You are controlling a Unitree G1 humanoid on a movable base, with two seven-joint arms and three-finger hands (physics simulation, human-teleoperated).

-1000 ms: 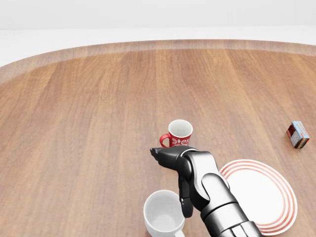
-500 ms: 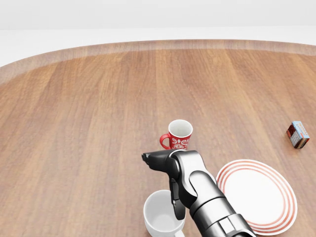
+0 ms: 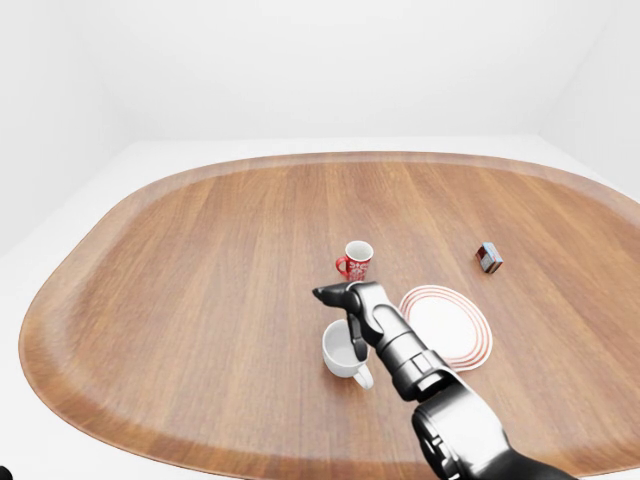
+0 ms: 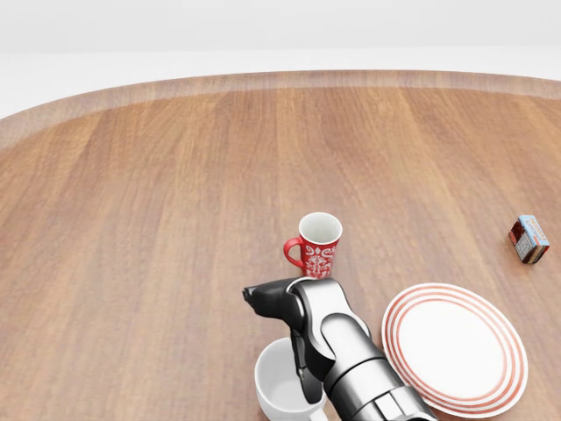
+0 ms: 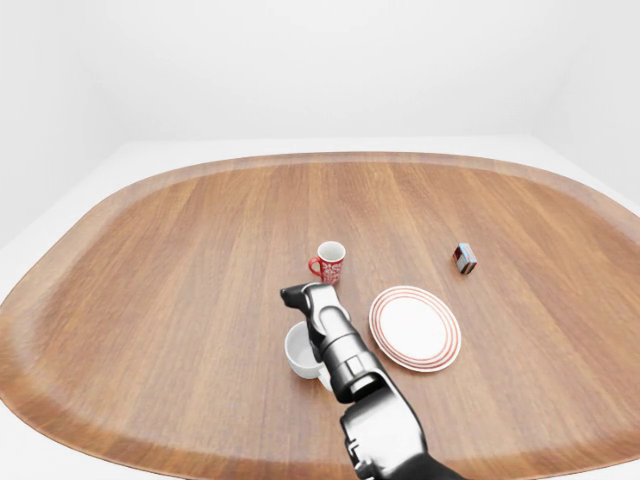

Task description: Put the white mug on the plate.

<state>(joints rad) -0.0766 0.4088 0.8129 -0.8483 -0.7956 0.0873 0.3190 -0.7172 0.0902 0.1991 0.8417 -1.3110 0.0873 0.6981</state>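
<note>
Wood fills nearly everything I see: a broad oval table (image 3: 200, 280) with a paler rim, set in a plain white room. My right arm is the next biggest thing, rising from the bottom of each view in grey and black segments toward the middle of the table. My right hand (image 4: 294, 338) sits at its end, dark and glossy, directly over the white mug. One finger (image 4: 263, 296) juts out to the left in the head view above the mug, and another hangs down across the mug's mouth and near rim. The fingers look spread about the mug and not closed round it, so I count the hand as released, gripping nothing. My left hand does not show in any view.

The plate (image 4: 455, 348) comes next, white with red rings round its border, lying flat to the right of my arm in the head view, bare on top. The white mug (image 3: 340, 350) stands upright on the wood just left of the plate, apart from it, its handle pointing toward the bottom right in the left-eye view. A red mug (image 4: 317, 242) with a white pattern stands upright above my hand in the head view, handle to the left. Smallest is a little box (image 4: 529, 239), well off to the right.
</note>
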